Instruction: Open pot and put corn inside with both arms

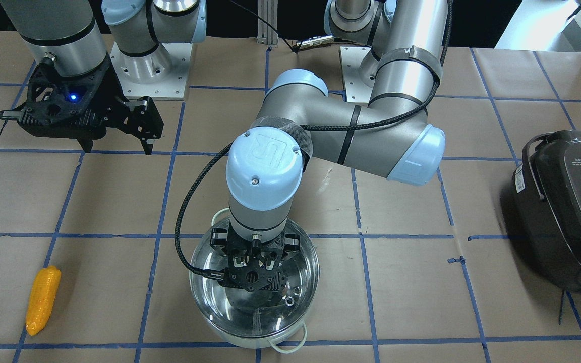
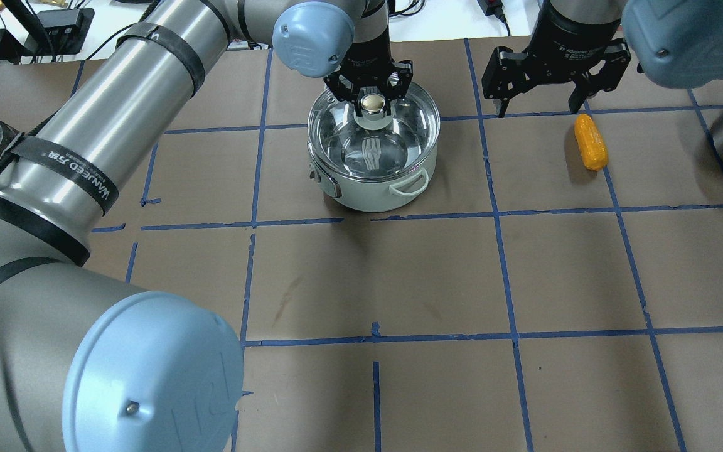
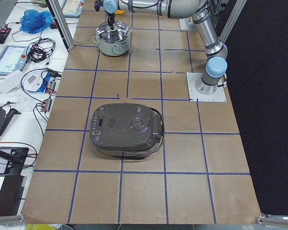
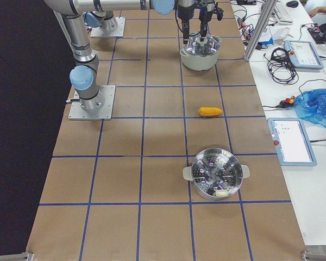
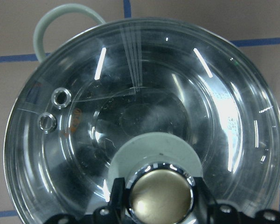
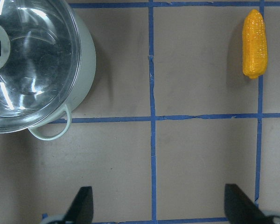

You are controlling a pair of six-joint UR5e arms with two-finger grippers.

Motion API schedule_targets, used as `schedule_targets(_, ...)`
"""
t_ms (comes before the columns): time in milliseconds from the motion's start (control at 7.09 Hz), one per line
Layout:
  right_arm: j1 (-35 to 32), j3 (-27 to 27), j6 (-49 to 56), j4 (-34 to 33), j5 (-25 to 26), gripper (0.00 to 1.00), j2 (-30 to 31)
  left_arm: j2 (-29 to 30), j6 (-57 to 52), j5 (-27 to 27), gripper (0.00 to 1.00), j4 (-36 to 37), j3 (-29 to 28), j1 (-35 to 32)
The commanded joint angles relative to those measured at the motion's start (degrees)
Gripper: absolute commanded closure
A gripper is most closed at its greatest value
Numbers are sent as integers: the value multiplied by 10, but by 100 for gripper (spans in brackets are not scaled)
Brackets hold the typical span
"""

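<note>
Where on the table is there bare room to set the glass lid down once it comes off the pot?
Widest bare room: the squares on the robot's side of the pot. Also free: the strip between pot and corn. Crowded: over the lid, where the left gripper holds the knob, and by the corn near the open right gripper.

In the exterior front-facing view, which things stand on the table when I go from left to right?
corn → pot → rice cooker
</note>
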State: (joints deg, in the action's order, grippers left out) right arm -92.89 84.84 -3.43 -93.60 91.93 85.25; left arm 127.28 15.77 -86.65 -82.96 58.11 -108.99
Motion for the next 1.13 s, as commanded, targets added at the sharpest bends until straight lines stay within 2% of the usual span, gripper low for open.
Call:
schedule_targets(0,0,1,0,0,0,0,0,-73,-10,-1,98,-65,-4,10)
schedule_targets(141,2,1,1,0,0,0,0,-103,-57,-4,98,-101,1,57)
schedule_targets(282,2,1,1,0,0,0,0,-113,-92,-4,98,-106,10,112)
schedule_targets(423,0,1,3,0,0,0,0,-103,-168,-5,98,-103,18,156)
schedule_targets(564,3,2,5,0,-1,0,-1,-86,-211,-4,98,-66,50,203)
schedule_targets(705,7,-2,20,-2,-3,0,-2,-68,-216,2,98,23,96,246)
schedule_targets(987,38,-19,22,-11,-5,0,-14,-55,-244,4,98,128,177,266)
